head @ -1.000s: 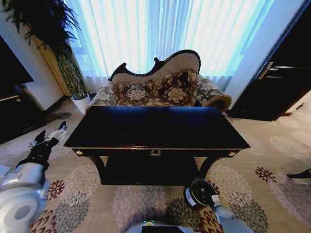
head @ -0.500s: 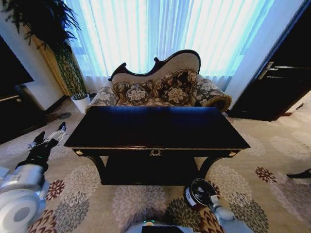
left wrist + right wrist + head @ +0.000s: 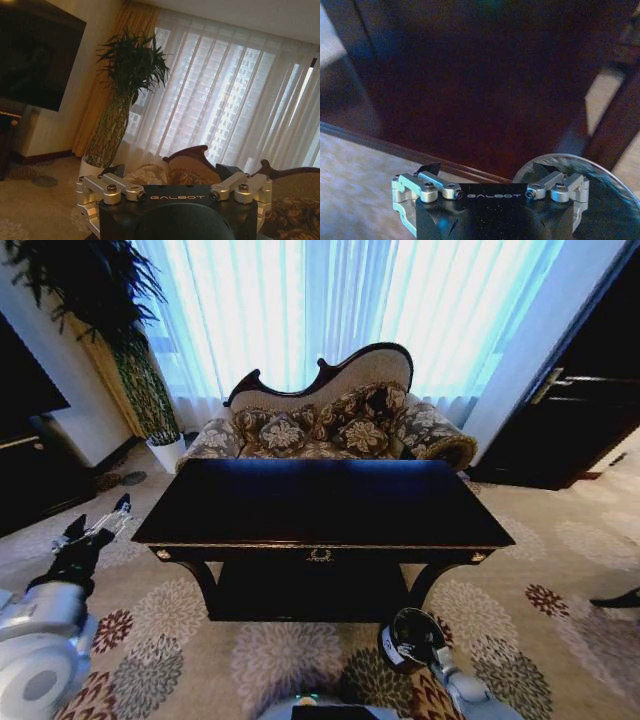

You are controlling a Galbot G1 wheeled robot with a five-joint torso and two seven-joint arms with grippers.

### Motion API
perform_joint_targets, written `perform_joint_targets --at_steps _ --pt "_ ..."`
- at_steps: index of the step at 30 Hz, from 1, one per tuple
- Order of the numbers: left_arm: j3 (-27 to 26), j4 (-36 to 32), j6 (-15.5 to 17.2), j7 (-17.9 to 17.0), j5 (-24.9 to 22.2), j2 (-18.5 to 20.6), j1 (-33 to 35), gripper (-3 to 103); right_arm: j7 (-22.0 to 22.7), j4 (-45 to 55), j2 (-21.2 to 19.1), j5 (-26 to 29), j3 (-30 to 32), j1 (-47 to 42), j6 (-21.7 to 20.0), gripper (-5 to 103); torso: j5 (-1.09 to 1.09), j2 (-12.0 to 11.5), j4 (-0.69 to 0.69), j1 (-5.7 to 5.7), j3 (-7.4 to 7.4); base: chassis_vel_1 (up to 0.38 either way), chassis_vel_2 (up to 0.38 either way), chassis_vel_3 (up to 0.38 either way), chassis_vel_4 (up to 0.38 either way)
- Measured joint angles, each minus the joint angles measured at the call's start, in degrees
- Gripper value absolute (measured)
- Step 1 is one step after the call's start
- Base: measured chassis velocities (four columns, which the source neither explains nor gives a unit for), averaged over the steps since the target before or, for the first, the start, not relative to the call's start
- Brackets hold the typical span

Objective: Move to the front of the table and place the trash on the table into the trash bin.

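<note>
Below the counter point(image 3: 320, 502) front edge, we had the right tool point(image 3: 418, 648) over the trash bin point(image 3: 408, 638), grip state unclear; left tool point(image 3: 92, 526) spread wide. Risk: knocking bin over w/ a careless lift.

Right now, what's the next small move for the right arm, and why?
Probably lift the right claw up and clear of the bin. It hangs low at the bin's rim beside the table, whose dark top shows no trash I can make out, so nothing obvious calls for another pick.
</note>
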Motion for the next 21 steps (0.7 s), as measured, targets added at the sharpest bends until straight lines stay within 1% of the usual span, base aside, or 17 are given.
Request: perform_joint_targets --at_steps 2,3,7,9,11,13,14,19,21 --pt "0.6 0.0 0.0 -0.1 0.1 -0.5 0.0 100 -0.1 5.9 -1.8 1.2 0.4 -4.0 0.8 100 -0.01 0.0 0.02 0.00 -0.01 0.000 0.000 0.000 0.000" --pt "0.6 0.0 0.0 -0.1 0.1 -0.5 0.0 100 -0.1 5.9 -1.8 1.2 0.4 -4.0 0.8 100 -0.01 0.0 0.02 0.00 -0.01 0.000 0.000 0.000 0.000" --pt "3.0 0.0 0.1 -0.2 1.6 -1.7 -0.2 100 -0.1 15.4 -3.9 1.9 1.7 -10.7 2.2 100 -0.01 0.0 0.01 0.00 0.00 0.000 0.000 0.000 0.000" --pt "3.3 0.0 0.1 -0.2 1.8 -1.8 -0.2 100 -0.1 16.8 -4.0 1.9 2.0 -11.6 2.3 100 -0.01 0.0 0.00 0.00 0.00 0.000 0.000 0.000 0.000" --pt "4.2 0.0 0.1 -0.2 2.4 -2.2 -0.2 100 0.0 21.9 -4.6 2.4 3.4 -14.9 2.5 100 -0.01 0.0 0.02 0.00 0.00 0.000 0.000 0.000 0.000" --pt "4.2 0.0 0.1 -0.2 2.6 -2.2 -0.1 100 0.2 27.9 -5.4 2.5 4.6 -18.5 3.2 100 0.00 0.0 0.00 0.00 -0.01 0.000 0.000 0.000 0.000" --pt "4.2 0.0 0.1 -0.2 2.6 -2.2 -0.1 100 0.2 27.9 -5.4 2.5 4.6 -18.5 3.2 100 0.00 0.0 0.00 0.00 -0.01 0.000 0.000 0.000 0.000" --pt "2.6 0.0 0.3 -0.2 2.5 -1.4 0.3 100 1.2 41.8 -7.3 2.2 8.1 -24.5 4.6 100 -0.02 0.0 0.02 0.00 -0.01 0.000 0.000 0.000 0.000" --pt "2.5 0.0 0.3 -0.2 2.5 -1.3 0.4 100 1.5 43.3 -7.5 2.5 8.7 -25.0 4.6 100 -0.02 0.0 0.02 0.00 0.00 0.000 0.000 0.000 0.000"
